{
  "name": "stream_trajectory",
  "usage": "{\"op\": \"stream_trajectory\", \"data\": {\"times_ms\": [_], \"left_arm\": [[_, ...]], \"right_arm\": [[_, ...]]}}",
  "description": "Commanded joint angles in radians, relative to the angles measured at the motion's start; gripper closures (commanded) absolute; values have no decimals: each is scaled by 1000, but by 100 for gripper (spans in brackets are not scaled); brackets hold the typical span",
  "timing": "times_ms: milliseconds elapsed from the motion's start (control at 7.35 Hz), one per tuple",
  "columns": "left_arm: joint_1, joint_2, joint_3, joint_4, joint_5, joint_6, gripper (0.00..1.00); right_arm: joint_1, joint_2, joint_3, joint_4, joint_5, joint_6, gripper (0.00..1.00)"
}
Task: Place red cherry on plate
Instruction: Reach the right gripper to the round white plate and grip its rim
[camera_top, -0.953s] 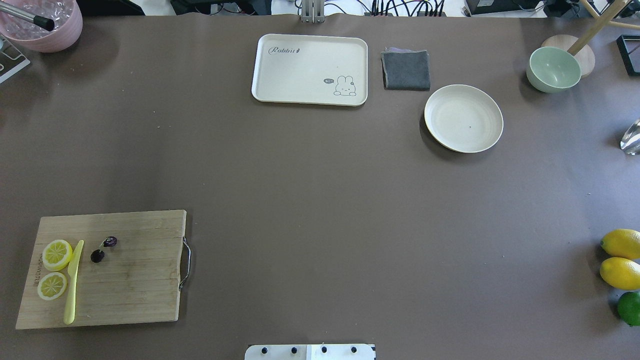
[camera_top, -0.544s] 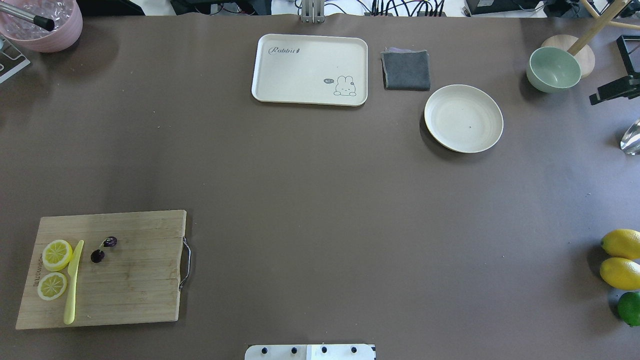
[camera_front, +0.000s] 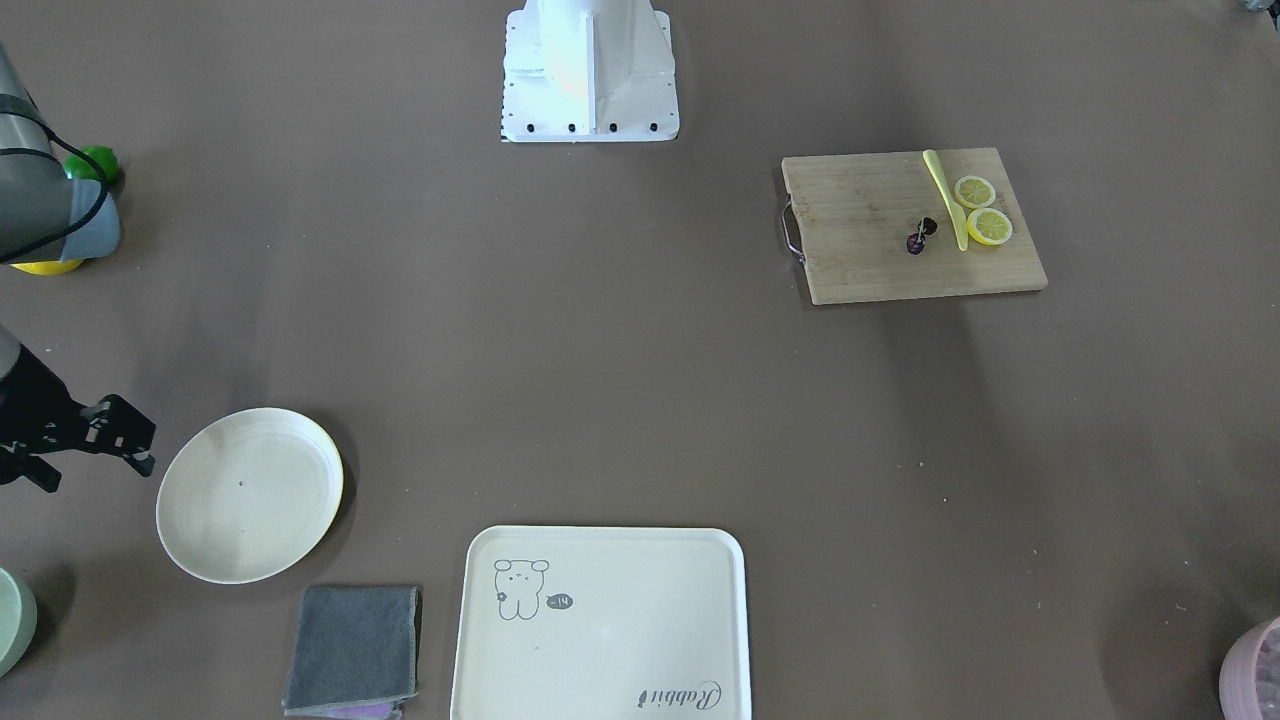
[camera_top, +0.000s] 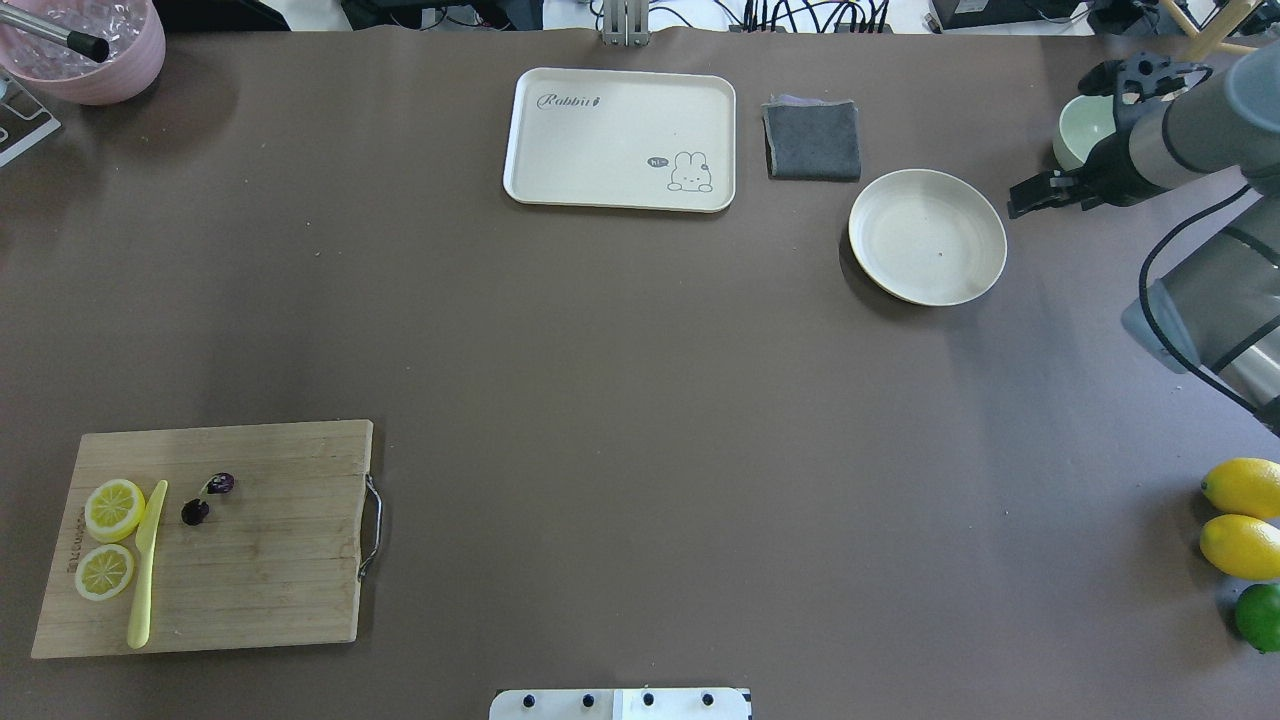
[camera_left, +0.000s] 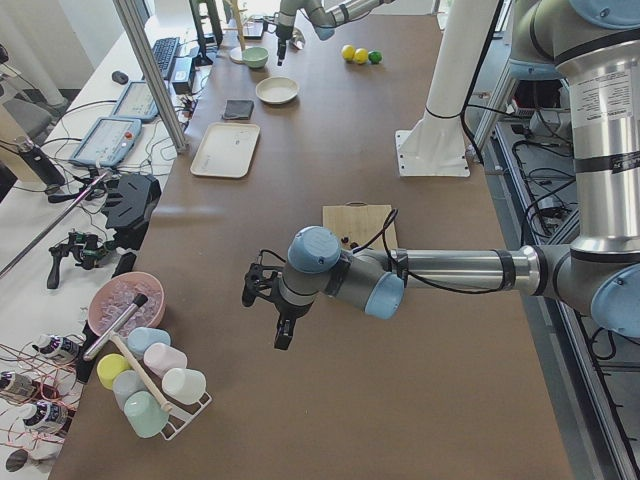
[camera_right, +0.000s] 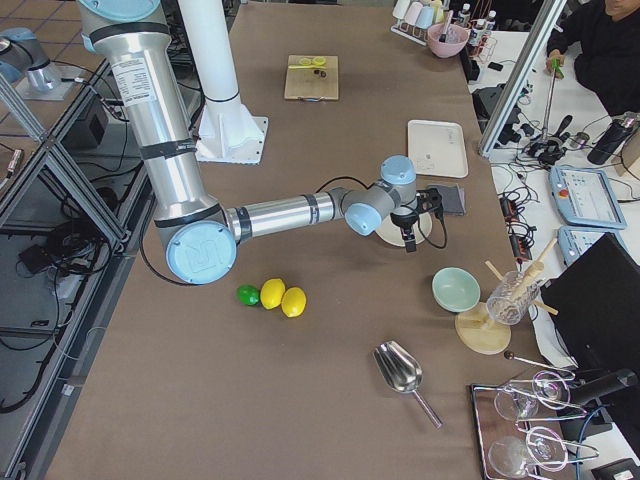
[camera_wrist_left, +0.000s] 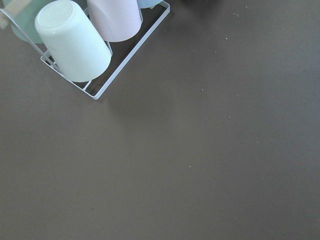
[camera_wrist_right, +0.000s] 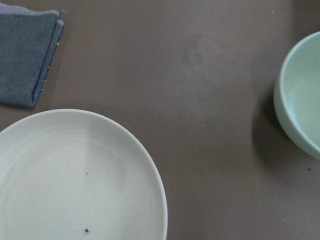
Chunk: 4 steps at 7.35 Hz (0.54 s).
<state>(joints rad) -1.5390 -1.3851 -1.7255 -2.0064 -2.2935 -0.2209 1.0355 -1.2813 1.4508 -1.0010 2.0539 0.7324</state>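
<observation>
Right arm reaching low over the table, right gripper (camera_top: 1027, 197) pointing down just beside the plate (camera_top: 927, 237), finger gap unclear, left gripper (camera_left: 272, 312) pointing down, opening indiscernible, red cherry (camera_top: 207, 497) on cutting board (camera_top: 260, 570), well apart from the right gripper.

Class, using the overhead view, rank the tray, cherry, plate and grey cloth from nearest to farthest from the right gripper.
Measured from the right gripper:
1. Plate, just to the gripper's left.
2. Cloth, past the plate, toward the far edge.
3. Tray, at the far middle.
4. Cherry, on the board in the near left corner.
</observation>
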Motion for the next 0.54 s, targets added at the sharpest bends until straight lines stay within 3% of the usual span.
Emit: {"op": "stream_trajectory", "data": {"times_ms": [0, 408], "left_arm": [[0, -12, 17, 0, 0, 0, 2], [-1, -17, 15, -2, -1, 0, 2]], "right_arm": [[-48, 14, -39, 33, -29, 58, 0], [-57, 16, -122, 114, -31, 59, 0]]}}
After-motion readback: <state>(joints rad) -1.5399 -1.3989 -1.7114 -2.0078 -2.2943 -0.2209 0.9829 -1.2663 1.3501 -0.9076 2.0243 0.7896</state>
